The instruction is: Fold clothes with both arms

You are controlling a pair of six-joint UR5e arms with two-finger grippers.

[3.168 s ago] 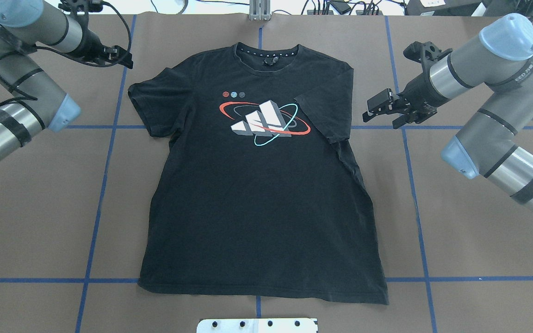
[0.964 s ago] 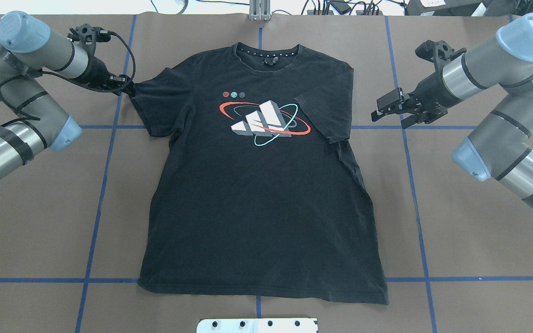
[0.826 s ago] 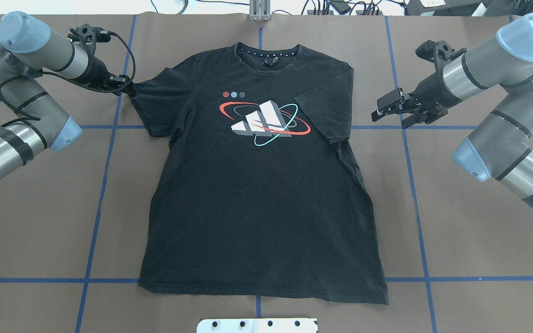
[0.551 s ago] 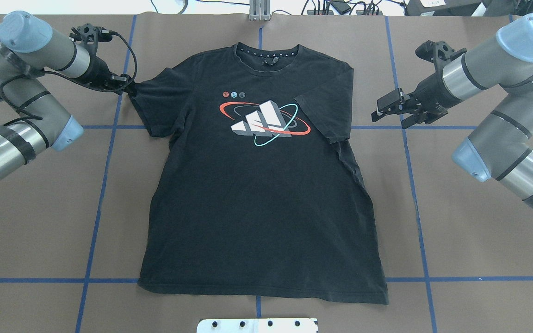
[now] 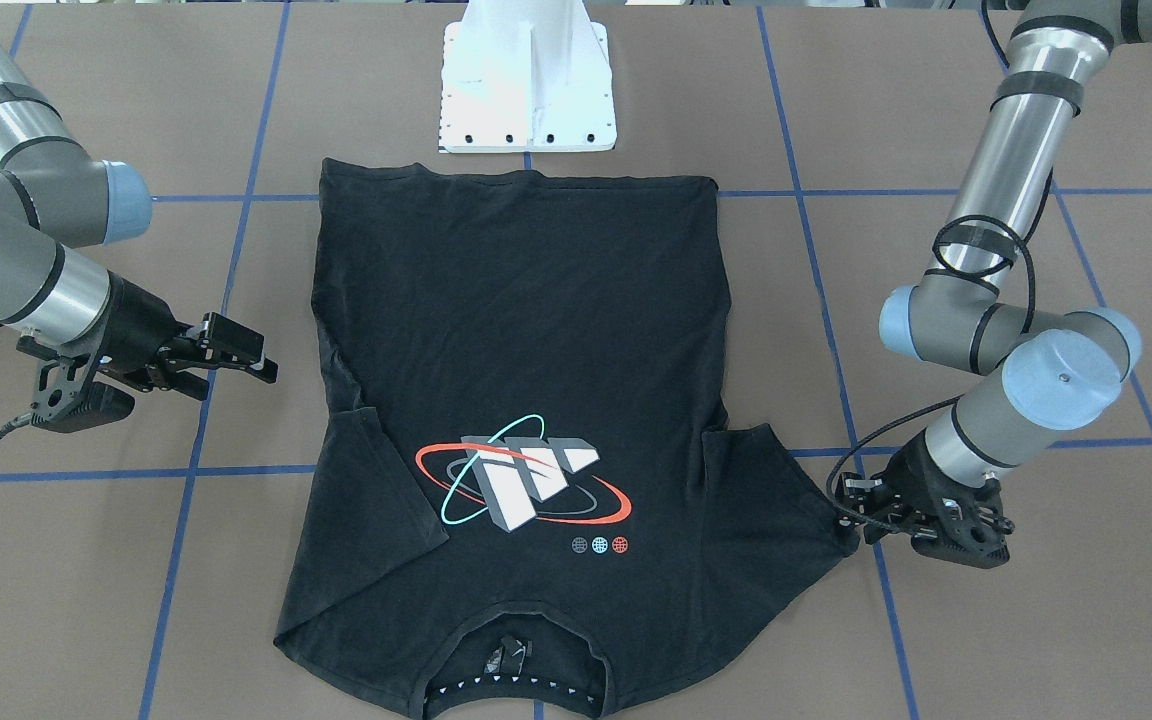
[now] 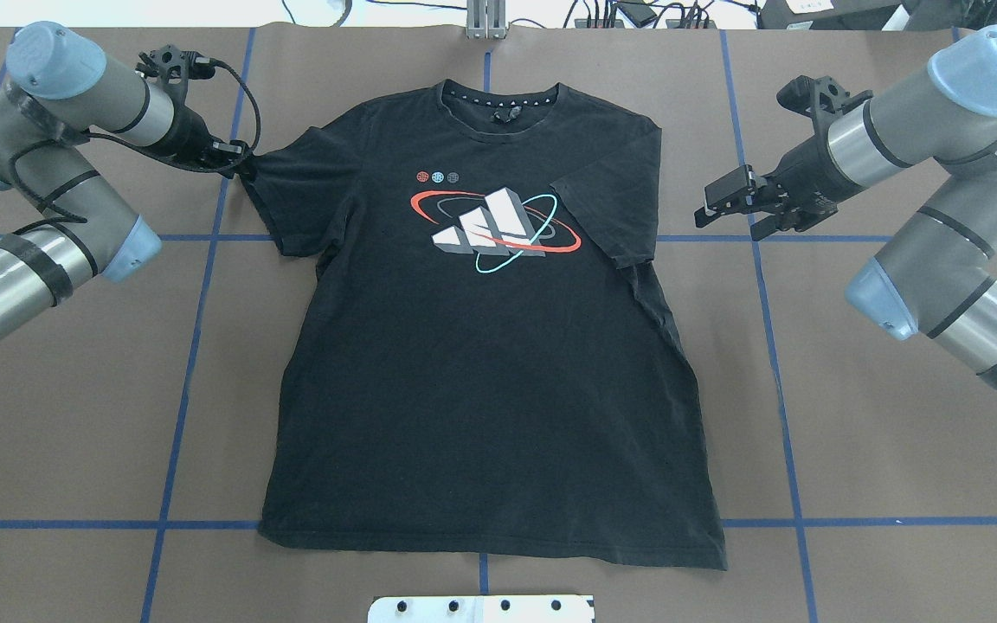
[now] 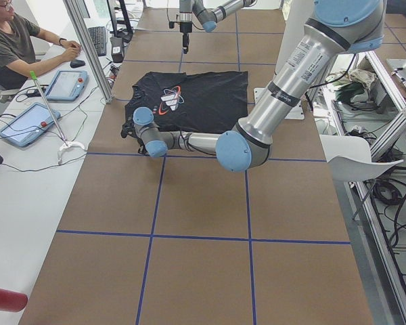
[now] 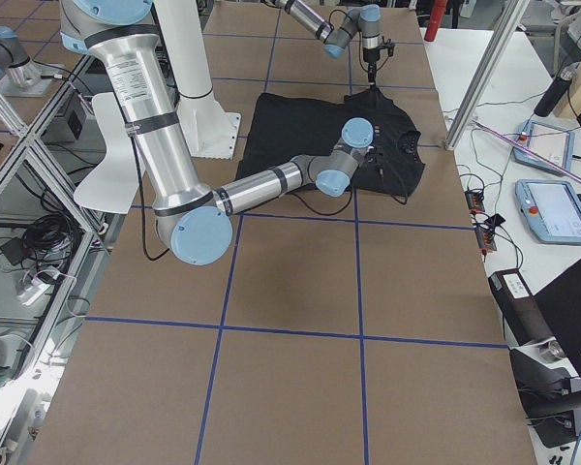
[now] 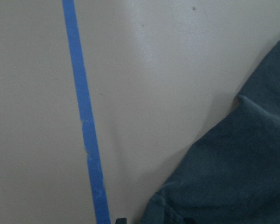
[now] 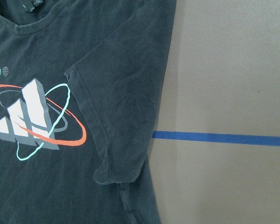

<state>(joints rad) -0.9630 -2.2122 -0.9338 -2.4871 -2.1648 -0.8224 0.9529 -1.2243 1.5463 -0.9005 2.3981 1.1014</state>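
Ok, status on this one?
Left gripper at sleeve tip, grip unclear. Right gripper open, off the T-shirt. T-shirt flat, graphic up. No obstruction seen.

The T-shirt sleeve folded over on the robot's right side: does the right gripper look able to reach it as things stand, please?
Probably yes. The right gripper hovers open just beside that sleeve, with only bare table between them.

The left arm (image 6: 92,91) and right arm (image 6: 897,125) are grey-silver tubes with light blue joint caps (image 6: 983,69) and black bands. A black cable (image 6: 247,86) loops at the black left pincer (image 6: 243,163); the right pincer (image 6: 703,209) is black too.
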